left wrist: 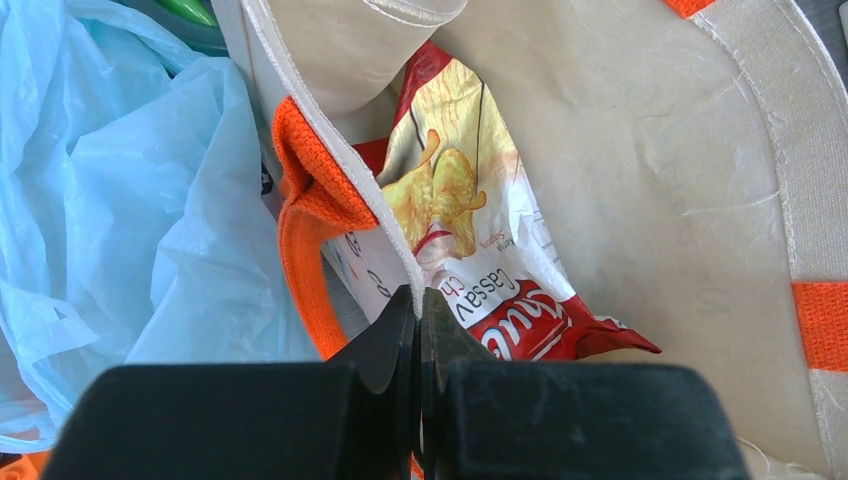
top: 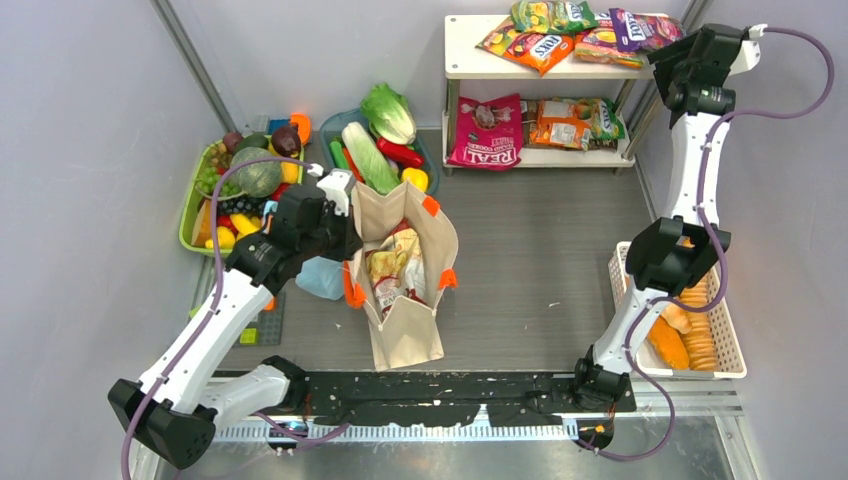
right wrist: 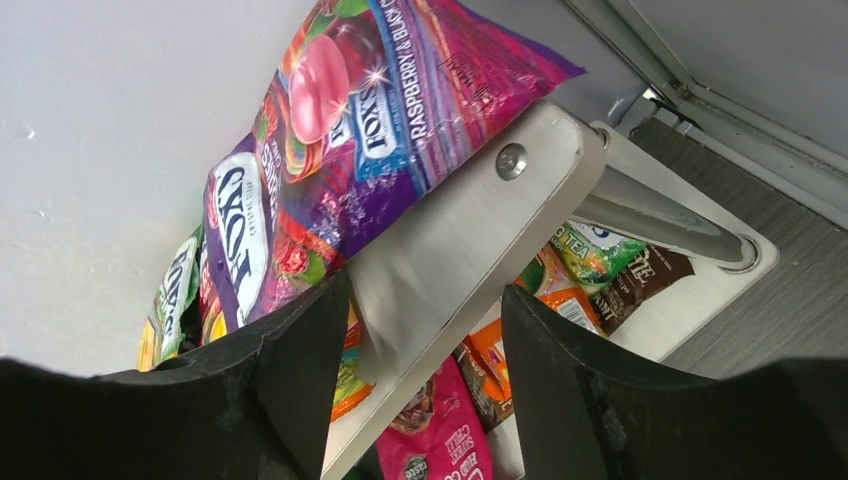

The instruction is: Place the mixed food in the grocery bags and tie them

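Grey wood-grain table (top: 540,250) lies inside a pale-walled cell. The left arm swings out to the left from its base, then reaches forward and inward, wrist bent down so the left claw (left wrist: 418,300) meets the left rim of the beige canvas tote (left wrist: 640,150). Its jaws are pinched together on that rim, just beside the orange handle (left wrist: 300,260). Directly ahead of the claw, inside the tote, lies a red-and-yellow cassava chip packet (left wrist: 470,200). To the claw's left, against the tote's outer wall, sits the crumpled light-blue plastic bag (left wrist: 130,200).

The right arm stretches tall toward the far right corner, forearm upright, wrist turned to the white two-tier shelf (right wrist: 470,230). The right claw (right wrist: 425,300) is spread wide and holds nothing; the top shelf's edge shows between its fingers. Above the claw a purple Fox's raspberry packet (right wrist: 400,110) overhangs that edge. Below it, more snack packets (right wrist: 430,440) lie on the lower shelf.
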{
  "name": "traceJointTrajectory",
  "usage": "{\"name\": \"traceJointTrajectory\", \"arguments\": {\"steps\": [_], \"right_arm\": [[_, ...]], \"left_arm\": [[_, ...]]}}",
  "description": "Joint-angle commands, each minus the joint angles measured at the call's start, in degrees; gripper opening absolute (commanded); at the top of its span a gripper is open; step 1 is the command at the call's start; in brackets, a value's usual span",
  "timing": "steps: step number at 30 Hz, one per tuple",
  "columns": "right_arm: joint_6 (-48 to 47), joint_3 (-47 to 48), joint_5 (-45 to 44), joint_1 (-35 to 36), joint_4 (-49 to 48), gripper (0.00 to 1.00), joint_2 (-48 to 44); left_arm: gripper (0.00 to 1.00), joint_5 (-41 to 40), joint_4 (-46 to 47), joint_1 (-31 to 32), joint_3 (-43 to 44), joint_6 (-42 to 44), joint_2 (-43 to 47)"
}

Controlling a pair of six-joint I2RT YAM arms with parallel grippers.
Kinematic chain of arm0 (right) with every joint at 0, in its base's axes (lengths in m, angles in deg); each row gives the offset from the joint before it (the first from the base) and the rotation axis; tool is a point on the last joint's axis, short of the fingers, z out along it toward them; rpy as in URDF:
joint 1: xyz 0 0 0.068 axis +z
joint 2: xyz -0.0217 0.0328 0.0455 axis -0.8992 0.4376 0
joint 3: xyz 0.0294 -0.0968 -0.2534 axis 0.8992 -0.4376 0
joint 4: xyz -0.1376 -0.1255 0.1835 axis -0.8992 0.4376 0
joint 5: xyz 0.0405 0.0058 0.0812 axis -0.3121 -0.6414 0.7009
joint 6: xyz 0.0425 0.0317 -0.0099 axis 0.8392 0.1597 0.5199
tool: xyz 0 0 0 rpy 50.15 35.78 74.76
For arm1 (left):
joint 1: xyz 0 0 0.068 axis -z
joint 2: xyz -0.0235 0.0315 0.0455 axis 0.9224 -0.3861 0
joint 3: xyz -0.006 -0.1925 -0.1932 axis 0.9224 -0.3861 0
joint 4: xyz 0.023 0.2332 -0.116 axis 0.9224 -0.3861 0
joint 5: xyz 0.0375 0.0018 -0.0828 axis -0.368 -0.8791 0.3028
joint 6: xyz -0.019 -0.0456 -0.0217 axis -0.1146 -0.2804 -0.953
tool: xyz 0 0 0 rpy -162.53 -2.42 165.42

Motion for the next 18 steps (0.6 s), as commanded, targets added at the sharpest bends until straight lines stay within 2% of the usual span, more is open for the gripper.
{"name": "traceJointTrajectory", "arguments": {"steps": [1,6,12,18], "right_arm": [[4.6,4.4,2.2,-0.8,-6.2,0.64,1.3],[6.6,3.5,5.8,-1.5,-8.2,0.63,1.0],[7.4,-9.5,5.4,-1.5,-14.5,0.63,-7.9],[7.4,-10.4,5.4,-1.5,-14.8,0.63,-10.5]], "left_arm": [[0.0,-0.6,1.6,-0.3,0.4,1.6,-0.9],[0.0,-0.4,1.6,-0.4,0.5,1.7,-1.2],[0.0,-0.4,1.6,-0.3,0.5,1.8,-1.1],[0.0,-0.3,1.5,-0.3,0.4,1.9,-1.0]]}}
